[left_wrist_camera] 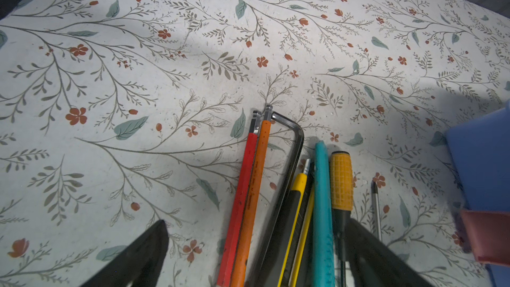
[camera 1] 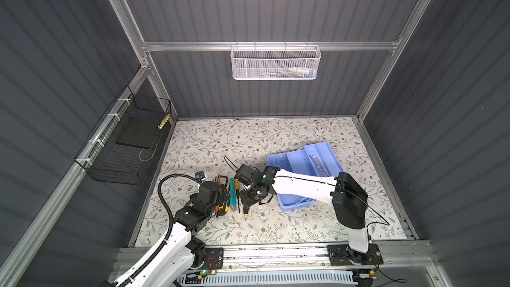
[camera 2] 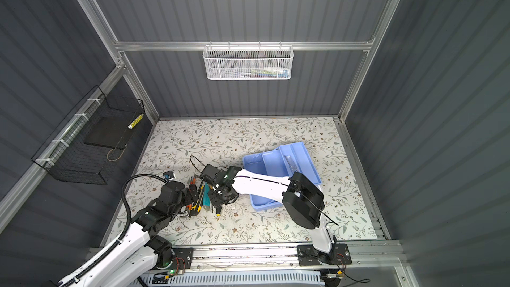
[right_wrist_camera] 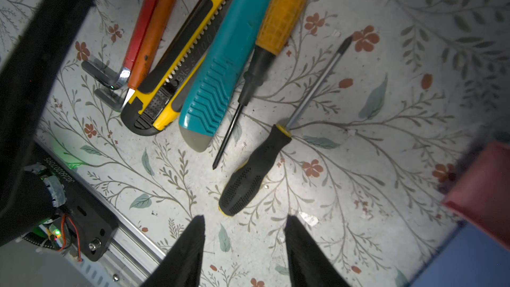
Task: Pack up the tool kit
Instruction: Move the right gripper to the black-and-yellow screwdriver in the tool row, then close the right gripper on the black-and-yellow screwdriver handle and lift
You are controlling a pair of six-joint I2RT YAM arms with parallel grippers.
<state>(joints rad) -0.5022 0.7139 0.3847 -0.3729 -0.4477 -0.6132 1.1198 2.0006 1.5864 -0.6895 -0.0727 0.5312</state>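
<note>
picking stage. right gripper (right_wrist_camera: 245, 218) open, empty, poised over black screwdriver (right_wrist_camera: 254, 169) toward tabletop's front edge. left gripper (left_wrist_camera: 259, 223) wide open, empty, over tool row (left_wrist_camera: 323, 202). box (camera 1: 292, 202) toward right edge, tray (camera 1: 328, 153) askew on it. next: descend, close on handle, carry to tray.

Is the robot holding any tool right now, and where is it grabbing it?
Nothing is held. Both the left gripper and the right gripper have open, empty jaws; the black screwdriver lies loose on the table.
</note>
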